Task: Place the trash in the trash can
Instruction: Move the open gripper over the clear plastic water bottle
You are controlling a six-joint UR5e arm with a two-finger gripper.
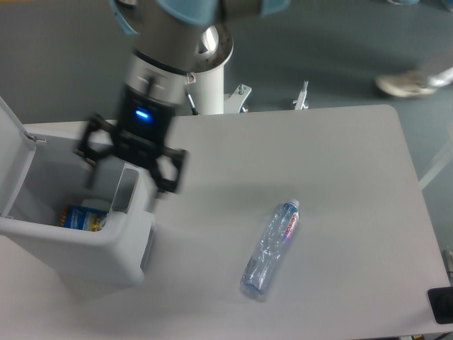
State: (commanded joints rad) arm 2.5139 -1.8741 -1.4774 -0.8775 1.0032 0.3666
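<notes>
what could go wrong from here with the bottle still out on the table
The pincer hangs open right over the trash can rim, so a low swing toward the bottle could clip the right wall.

The bottle lies on its side, clear and round; a grasp across it might make it roll or slip.

It is also long, so it could catch on the rim when lowered in.
</notes>
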